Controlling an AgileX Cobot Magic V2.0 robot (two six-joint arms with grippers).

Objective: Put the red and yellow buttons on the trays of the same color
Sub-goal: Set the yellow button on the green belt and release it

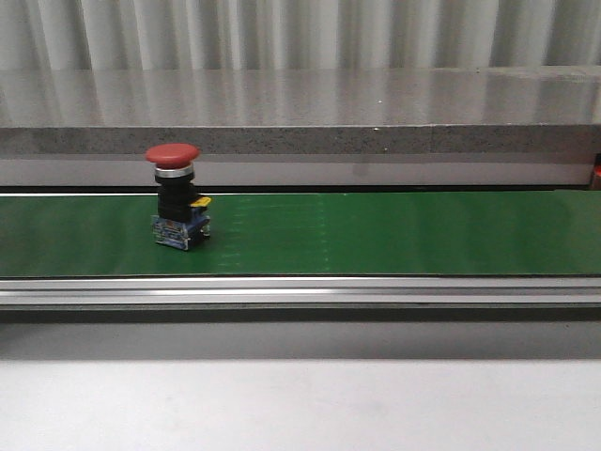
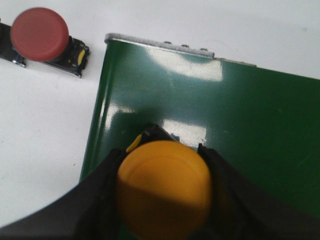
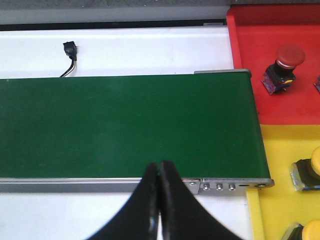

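Sorted: we count two red mushroom-head push buttons (image 3: 283, 67) standing on the red plastic tray (image 3: 250, 45), one only partly in view, and parts of two yellow-capped buttons, one (image 3: 310, 170) at the edge of the right wrist view, on the yellow plastic tray (image 3: 270, 210) beside it. The trays touch along one edge at the end of the green conveyor belt (image 3: 125, 125).

In hand: our left gripper (image 2: 165, 200) holds a yellow round-capped button (image 2: 165, 192) clamped between its black fingers, over the other end of the belt.

Left to sort: another red button (image 1: 176, 194) stands upright on the belt in the front view; one more red-capped button (image 2: 42, 37) lies on the white tabletop (image 2: 45, 130) just beside the belt's end. We judge the task partly done, with at least these three outstanding.

Idle: our right gripper (image 3: 159, 172) hangs over the belt's near rail with its fingers pressed together, holding nothing.

Surroundings: belt framed by an aluminium rail (image 1: 300, 291); grey stone-look ledge (image 1: 300, 113) and pale corrugated wall (image 1: 300, 33) behind; a small black connector on a wire (image 3: 70, 50) beyond the belt.
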